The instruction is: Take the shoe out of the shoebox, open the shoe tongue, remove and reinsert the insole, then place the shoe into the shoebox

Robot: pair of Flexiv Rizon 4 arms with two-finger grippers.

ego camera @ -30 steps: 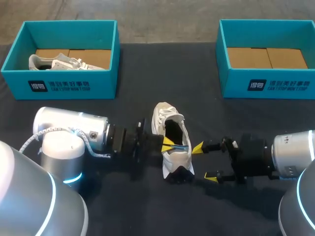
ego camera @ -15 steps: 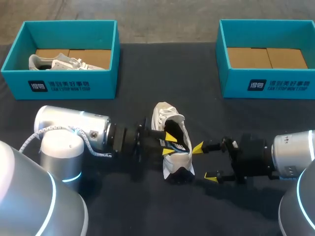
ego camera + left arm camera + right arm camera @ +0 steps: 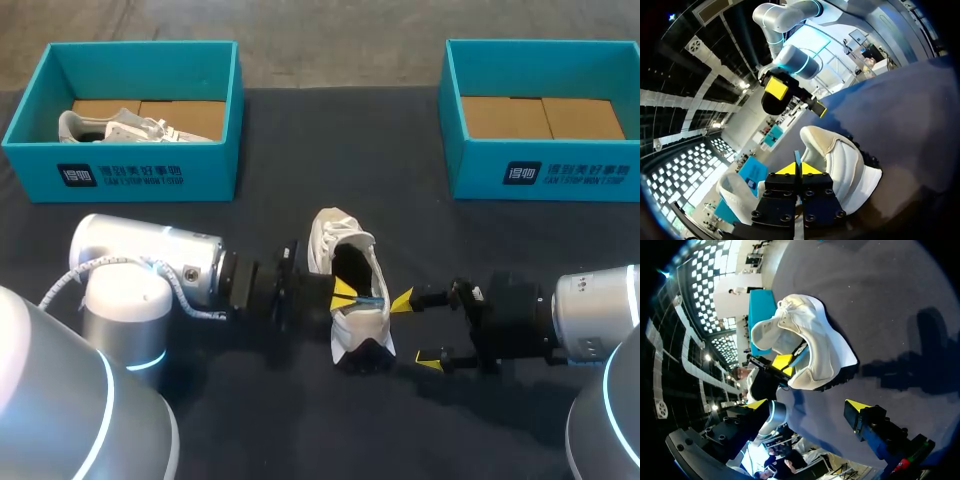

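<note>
The left end effector (image 3: 345, 293) has its yellow tips pinched nearly together on a thin blue insole (image 3: 796, 156), gripping only its edge where it rises out of the opening of the white low-top fabric sneaker (image 3: 358, 322). The sneaker lies on the dark counter (image 3: 300, 150) directly ahead of that end effector, between it and the right end effector (image 3: 415, 331), which stands wide and grips nothing, its nearer tip just beside the sneaker's far side; whether it touches is unclear. The main risk, as I judge it, is that nothing pins the sneaker down: a pull on the insole could drag or roll the whole shoe toward the left end effector instead of freeing the insole. With so narrow a bite, the insole could also slip from the tips or fold inside the shoe. If the right end effector closes late or off-centre, it could nudge the sneaker aside. The empty teal cardboard shoebox (image 3: 545, 170) sits well beyond the right end effector.
</note>
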